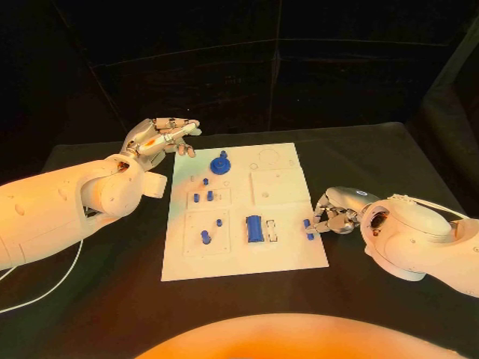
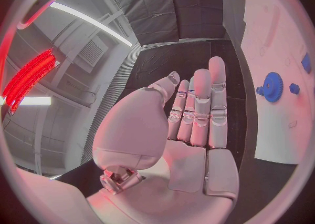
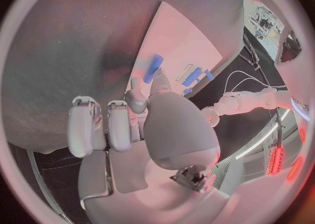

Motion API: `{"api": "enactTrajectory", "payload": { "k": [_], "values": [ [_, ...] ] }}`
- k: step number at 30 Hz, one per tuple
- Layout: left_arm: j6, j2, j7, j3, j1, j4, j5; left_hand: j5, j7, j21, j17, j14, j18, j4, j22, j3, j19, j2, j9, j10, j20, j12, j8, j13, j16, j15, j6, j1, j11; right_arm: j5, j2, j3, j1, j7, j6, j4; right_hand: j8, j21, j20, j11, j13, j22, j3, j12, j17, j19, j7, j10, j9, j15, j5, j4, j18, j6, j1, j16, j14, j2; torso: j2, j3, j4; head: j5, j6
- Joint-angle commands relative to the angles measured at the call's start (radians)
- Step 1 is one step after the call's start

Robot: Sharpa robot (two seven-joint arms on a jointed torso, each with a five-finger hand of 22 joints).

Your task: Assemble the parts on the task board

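Black table carries the white task board at centre. Left hand hovers off the board's far left corner, fingers straight and held side by side, palm bare, nothing in it. Right hand sits at the board's right edge, empty, with a small blue peg just beyond thumb and a finger. Blue gear lies near the far left of the board; blue block sits near the front middle, small blue pins to its left.

No text, label, brand, number or sign can be read on the task board, parts or arms
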Motion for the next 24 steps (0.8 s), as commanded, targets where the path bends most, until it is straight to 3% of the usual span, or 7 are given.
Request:
{"api": "enactTrajectory", "payload": {
  "k": [1, 8, 12, 17, 24],
  "values": [
    [0.011, 0.001, 0.005, 0.000, 0.002, 0.001, 0.003, -0.002, 0.000, -0.003, -0.001, -0.009, 0.013, -0.001, -0.001, -0.006, 0.004, 0.004, -0.001, -0.009, 0.004, 0.005, 0.006, 0.002, 0.001, 0.001, -0.005, 0.009, 0.001, -0.021, 0.011, -0.001, -0.003, -0.016, 0.053, -0.005, -0.003, -0.004, 0.000, -0.001, 0.002, 0.096, 0.002, 0.004, 0.002, -0.003, -0.002, 0.007, 0.001, -0.001, -0.004, -0.001, -0.007, 0.011, 0.005, -0.002, 0.049, 0.008, 0.000, -0.0004, 0.0000, 0.001, -0.001],
    [0.012, 0.001, 0.005, 0.000, 0.001, 0.000, 0.003, -0.002, 0.000, -0.003, -0.001, -0.009, 0.013, -0.001, -0.001, -0.006, 0.004, 0.004, -0.001, -0.009, 0.004, 0.005, 0.006, 0.002, 0.001, 0.001, -0.005, 0.009, 0.001, -0.025, 0.036, -0.001, -0.007, -0.016, 0.069, -0.016, -0.004, -0.003, -0.002, -0.003, 0.005, 0.097, 0.008, 0.006, 0.005, -0.002, -0.004, 0.008, 0.003, -0.003, 0.005, -0.010, -0.008, 0.022, 0.031, -0.001, 0.050, 0.016, 0.001, -0.0010, 0.0005, 0.000, -0.001],
    [0.013, 0.001, 0.005, -0.001, 0.001, 0.000, 0.003, -0.002, 0.000, -0.003, -0.001, -0.009, 0.013, -0.001, -0.001, -0.006, 0.004, 0.004, -0.001, -0.009, 0.004, 0.005, 0.006, 0.002, 0.001, 0.001, -0.005, 0.009, 0.001, -0.039, 0.053, -0.001, -0.010, -0.021, 0.085, -0.024, -0.007, -0.003, -0.005, -0.008, 0.005, 0.098, 0.025, 0.003, 0.009, -0.001, -0.007, 0.006, 0.004, -0.007, 0.032, -0.039, -0.008, 0.030, 0.086, 0.000, 0.050, 0.032, 0.001, -0.0011, 0.0017, 0.001, -0.002],
    [0.013, 0.000, 0.004, -0.001, 0.001, 0.000, 0.003, -0.002, 0.000, -0.003, -0.001, -0.009, 0.013, -0.001, -0.001, -0.006, 0.004, 0.004, -0.001, -0.009, 0.004, 0.005, 0.006, 0.002, 0.001, 0.001, -0.005, 0.009, 0.001, -0.075, 0.069, -0.001, -0.012, -0.040, 0.147, -0.030, -0.016, -0.005, -0.009, -0.010, 0.001, 0.096, 0.057, -0.008, 0.011, -0.003, -0.009, 0.000, 0.003, -0.010, 0.022, -0.086, -0.007, 0.037, 0.162, 0.000, 0.051, 0.046, 0.001, -0.0014, 0.0023, 0.004, -0.005],
    [0.015, -0.002, 0.003, -0.001, 0.001, 0.001, 0.003, -0.002, 0.000, -0.003, -0.001, -0.009, 0.013, -0.001, -0.001, -0.006, 0.004, 0.004, -0.001, -0.009, 0.004, 0.005, 0.006, 0.002, 0.001, 0.001, -0.005, 0.009, 0.001, -0.110, 0.086, -0.001, -0.016, -0.057, 0.221, -0.033, -0.020, -0.006, -0.009, -0.010, -0.001, 0.096, 0.060, -0.011, 0.013, -0.003, -0.008, -0.001, 0.002, -0.009, 0.014, -0.096, -0.007, 0.039, 0.172, 0.001, 0.051, 0.043, 0.000, -0.0014, 0.0003, 0.006, -0.006]
  ]
}}
